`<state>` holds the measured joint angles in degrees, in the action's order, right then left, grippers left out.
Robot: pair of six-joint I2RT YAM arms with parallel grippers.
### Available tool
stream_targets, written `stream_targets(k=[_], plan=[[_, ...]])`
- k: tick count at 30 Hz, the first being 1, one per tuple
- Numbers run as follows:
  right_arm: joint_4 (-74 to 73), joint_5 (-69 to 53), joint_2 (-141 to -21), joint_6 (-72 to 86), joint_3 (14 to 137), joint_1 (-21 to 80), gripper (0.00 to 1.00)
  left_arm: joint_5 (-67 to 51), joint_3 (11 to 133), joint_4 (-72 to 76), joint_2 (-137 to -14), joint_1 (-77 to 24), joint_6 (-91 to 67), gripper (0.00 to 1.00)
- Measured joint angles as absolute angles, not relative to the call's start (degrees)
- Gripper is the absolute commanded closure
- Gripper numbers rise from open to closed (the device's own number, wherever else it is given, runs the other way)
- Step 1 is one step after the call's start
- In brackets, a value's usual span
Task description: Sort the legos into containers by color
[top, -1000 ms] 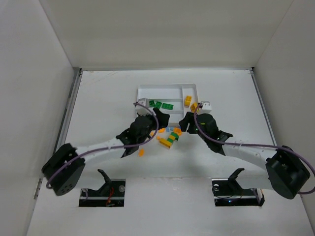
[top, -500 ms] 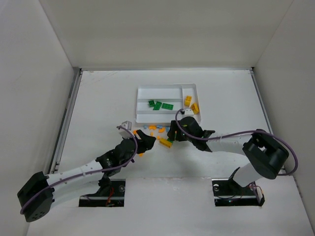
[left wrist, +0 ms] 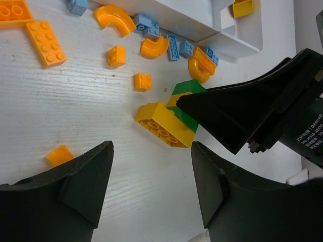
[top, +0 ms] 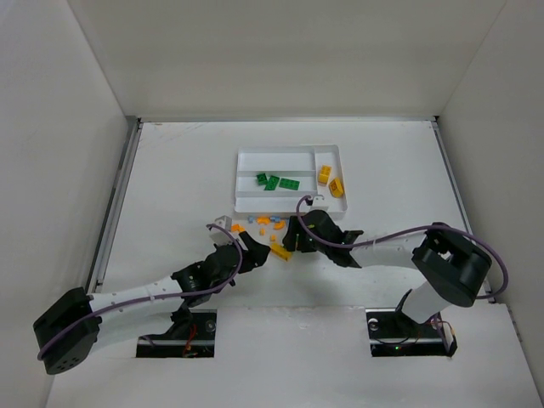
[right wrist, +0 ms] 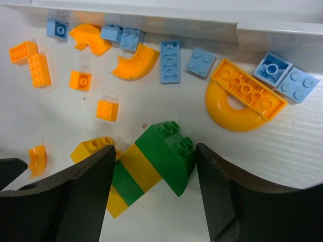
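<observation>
White table (top: 170,170), painted boards, with the grain plain in the wrist views. Bare white walls (top: 280,59) close it in at 9, 12 and 3 o'clock. A metal rail (top: 115,204) runs along the 9 o'clock edge.

The tray (top: 289,150) lies flat near mid-table, at 12 o'clock from both arms. Green legos (top: 274,182) sit in one long slot (which of the three I cannot tell from above). Yellow legos (top: 331,180) sit in the crosswise slot at the tray's 3 o'clock end.

Loose legos (top: 262,223) are scattered on the table just beside the tray's 6 o'clock wall. They include light blue plates (right wrist: 170,61), small orange squares (right wrist: 81,79) and orange curved pieces (right wrist: 133,63). An orange half-ring (right wrist: 234,113) lies there with a studded plate across it.

At 6 o'clock from that scatter lies a stack (right wrist: 156,161) of green and yellow bricks, tipped on its side on the table.

The right end effector (right wrist: 154,151) is low over the stack with its jaws wide, one finger on each side. I cannot tell whether either pad touches the stack.

The left end effector (left wrist: 151,151) comes in from 8 o'clock, jaws wide and holding nothing. The stack lies just ahead of its fingers (left wrist: 96,171), and a small orange bit (left wrist: 59,155) lies beside one of them.
</observation>
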<state>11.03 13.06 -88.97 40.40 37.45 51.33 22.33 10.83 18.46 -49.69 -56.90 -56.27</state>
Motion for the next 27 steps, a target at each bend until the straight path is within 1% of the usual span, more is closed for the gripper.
stream_targets(k=[3, 5, 9, 12, 14, 18, 19, 21, 22, 24, 27], plan=[[10.98, 13.47, -89.32, 41.06, 37.58, 51.42, 0.3, 22.44, 10.83, 18.55, -49.84, -57.17, -56.27, 0.39], [10.7, 13.67, -89.84, 41.21, 38.28, 51.46, 0.31, 22.55, 10.83, 18.59, -49.89, -57.47, -56.38, 0.39], [10.26, 14.22, -90.56, 41.6, 39.35, 51.44, 0.52, 22.59, 10.83, 18.61, -50.3, -58.06, -56.49, 0.39], [10.37, 14.61, -90.43, 42.11, 39.59, 51.46, 0.59, 22.59, 10.83, 18.61, -50.37, -58.61, -56.75, 0.39], [10.15, 14.63, -90.0, 42.5, 39.57, 51.46, 0.61, 22.59, 10.83, 18.61, -50.37, -58.85, -56.99, 0.39], [9.26, 14.72, -88.62, 43.0, 38.89, 51.46, 0.6, 22.59, 10.83, 19.09, -50.68, -58.94, -58.22, 0.39], [9.19, 14.76, -88.14, 43.29, 38.59, 51.46, 0.58, 22.59, 10.83, 19.49, -50.96, -58.94, -58.67, 0.39], [8.97, 14.81, -87.5, 43.62, 38.17, 51.46, 0.51, 22.63, 10.83, 20.25, -51.79, -58.94, -59.48, 0.43], [8.97, 14.83, -87.24, 43.81, 37.95, 51.46, 0.5, 22.7, 10.83, 20.56, -52.4, -58.98, -59.83, 0.45], [8.93, 15.03, -86.72, 44.01, 37.28, 51.46, 0.5, 22.81, 10.83, 20.91, -53.82, -59.11, -60.75, 0.47], [8.95, 15.11, -85.95, 45.12, 36.01, 51.57, 0.5, 23.0, 10.92, 21.21, -56.64, -59.42, -61.89, 0.48]])
